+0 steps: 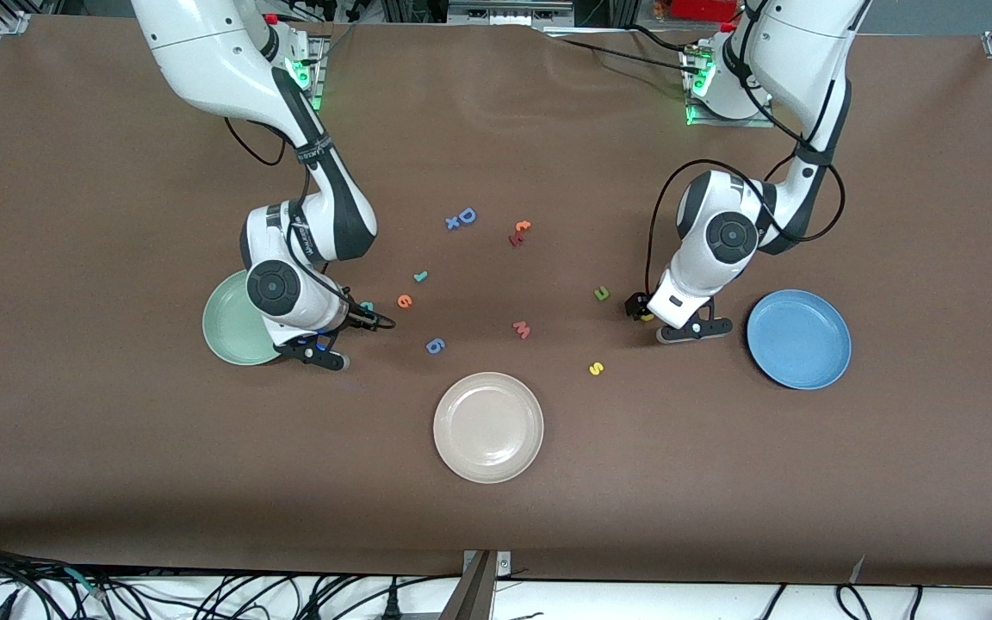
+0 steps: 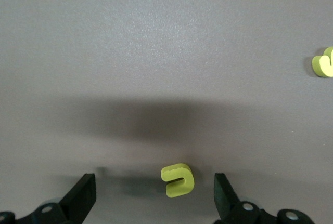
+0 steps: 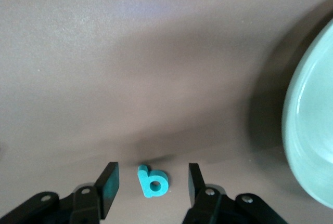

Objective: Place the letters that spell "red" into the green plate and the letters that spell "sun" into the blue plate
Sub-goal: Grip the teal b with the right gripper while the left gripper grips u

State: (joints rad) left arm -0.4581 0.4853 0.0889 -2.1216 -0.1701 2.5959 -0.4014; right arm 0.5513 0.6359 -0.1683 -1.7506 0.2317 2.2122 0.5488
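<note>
The green plate (image 1: pixel 233 331) lay toward the right arm's end of the table, partly under that arm's wrist. The right gripper (image 3: pixel 151 187) was low over the cloth at the plate's three o'clock. Its fingers (image 3: pixel 108 190) stood partly apart and held nothing. The teal "d" (image 3: pixel 152 181) lay flat between them, clear of both. Its stem ran along the line the fingers pointed, and its bowl bulged toward one finger.

The orange "e" (image 1: pixel 405 300) sat just beside it at three o'clock, and the teal "r" (image 1: pixel 419 276) lay at the "e"'s one o'clock. A blue "6" piece (image 1: pixel 435 345), a blue "D" (image 1: pixel 465 215) and a cream plate (image 1: pixel 487 426) lay around the middle. A pink "m" (image 1: pixel 522 329) had the yellow "s" (image 1: pixel 597 368) at its four o'clock and the olive "n" (image 1: pixel 602 294) at its two o'clock, all well apart.

The left gripper (image 2: pixel 156 195) was low at the blue plate's (image 1: pixel 799 338) nine o'clock. Its fingers were spread wide and gripped nothing. The yellow "u" (image 2: pixel 178 181) lay flat between them, touching neither. Its arms ran across the gap and its mouth faced one finger. Bare cloth lay between it and the plate, and the table's edges were far off.
</note>
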